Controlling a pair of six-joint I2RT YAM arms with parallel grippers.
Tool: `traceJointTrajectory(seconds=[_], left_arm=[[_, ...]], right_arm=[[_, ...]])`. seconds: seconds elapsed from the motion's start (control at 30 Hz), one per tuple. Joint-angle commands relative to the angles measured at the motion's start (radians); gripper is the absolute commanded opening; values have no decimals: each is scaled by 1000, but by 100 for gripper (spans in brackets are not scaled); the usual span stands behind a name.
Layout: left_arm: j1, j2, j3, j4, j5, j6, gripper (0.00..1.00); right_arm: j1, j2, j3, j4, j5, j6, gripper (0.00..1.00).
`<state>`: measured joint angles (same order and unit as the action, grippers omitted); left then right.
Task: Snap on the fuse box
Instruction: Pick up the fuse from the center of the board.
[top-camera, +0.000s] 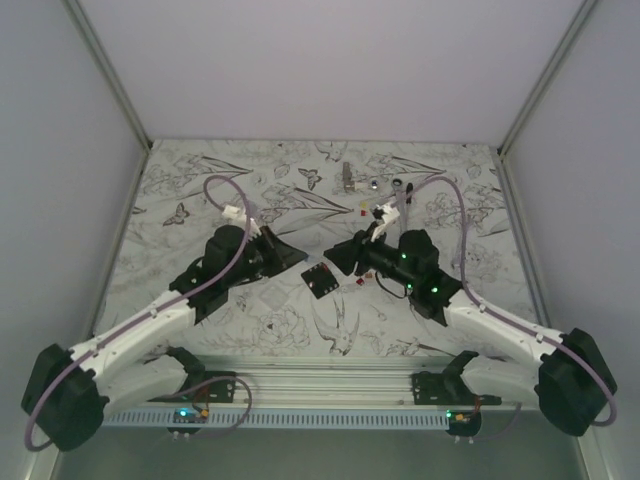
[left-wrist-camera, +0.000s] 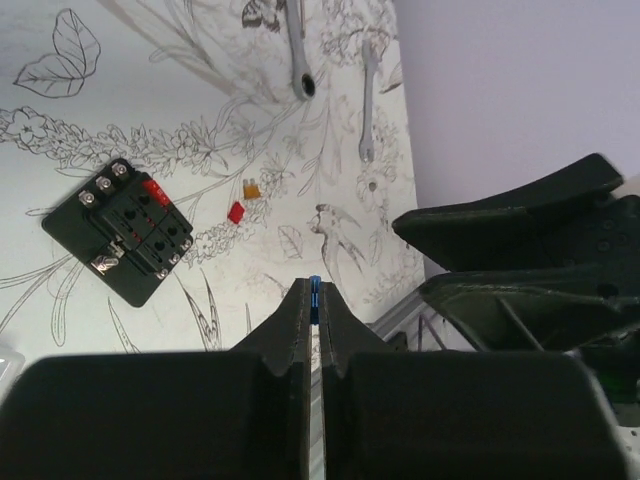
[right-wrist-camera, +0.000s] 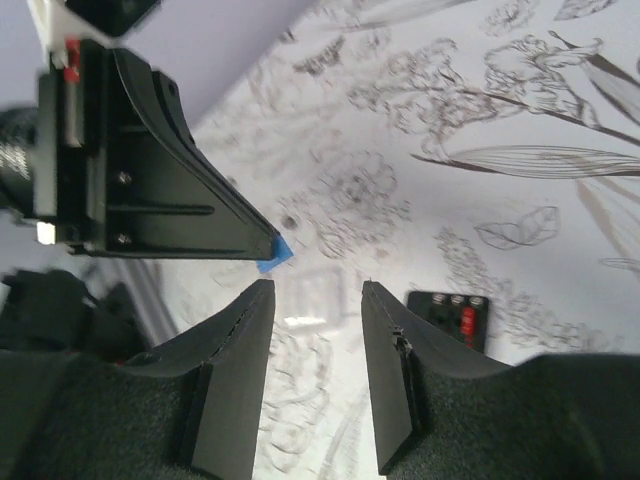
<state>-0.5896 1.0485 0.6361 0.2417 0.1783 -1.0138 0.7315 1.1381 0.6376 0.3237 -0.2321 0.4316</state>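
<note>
The small black square plastic fuse box (top-camera: 320, 279) lies flat on the flower-printed table (top-camera: 250, 170), at 5 o'clock of the left fingers (left-wrist-camera: 314, 300), which are clenched on a tiny blue fuse (left-wrist-camera: 314, 287). The right fingers (right-wrist-camera: 315, 295), at the box's 1 o'clock, stand parted, grasping nothing.

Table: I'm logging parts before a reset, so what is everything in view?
fuse box: one, black, flat on the table near its middle
red fuse: one, red, loose on the table beside the box
orange fuse: one, orange, loose next to the red one
blue fuse: one, blue, pinched in the left claw
wrenches: two, silver, right side of the table
table: one, white with black flower print
left claw: black, shut
right claw: black, open, empty
</note>
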Motion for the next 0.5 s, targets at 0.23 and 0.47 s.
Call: traceJointTrajectory(seconds=[0.23, 0.47], left_arm=[[-47, -168, -110, 208, -114, -68, 0], [-95, -186, -107, 250, -161, -82, 0]], right_arm=[[30, -5, -98, 452, -23, 449, 43], [89, 78, -111, 562, -15, 482, 38]])
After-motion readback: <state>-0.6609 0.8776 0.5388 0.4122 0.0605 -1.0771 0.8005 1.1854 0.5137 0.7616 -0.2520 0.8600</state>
